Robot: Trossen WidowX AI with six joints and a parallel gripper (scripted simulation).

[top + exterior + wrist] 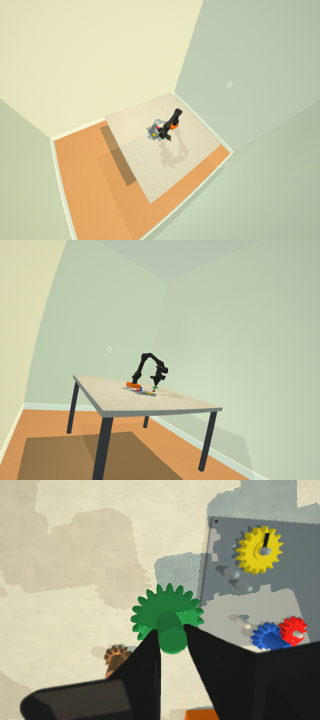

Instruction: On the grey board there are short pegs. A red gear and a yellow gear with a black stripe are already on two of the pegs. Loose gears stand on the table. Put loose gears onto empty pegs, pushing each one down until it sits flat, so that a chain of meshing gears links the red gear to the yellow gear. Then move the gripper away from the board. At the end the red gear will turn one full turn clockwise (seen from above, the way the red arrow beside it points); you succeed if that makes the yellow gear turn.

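My gripper point(170, 632) point(155, 385) is shut on the upright handle of the green gear point(165, 605) point(155, 386) and holds it above the table, beside the board. The grey board point(300, 537) bears the yellow gear point(255, 555) point(153, 134) point(149, 393) with its black stripe and the red gear point(291, 628) point(157, 127). A blue gear point(266, 634) point(141, 389) with a handle is on the board right beside the red gear. Empty pegs point(230, 572) point(243, 585) point(243, 622) show between the yellow and blue gears. A brown gear point(117, 655) point(153, 390) stands on the table.
The orange arm base point(174, 126) point(133, 384) is behind the board. In the wrist view the brown gear stands left of the green gear, partly hidden by a finger. The table point(144, 165) point(124, 400) reaches well beyond the board.
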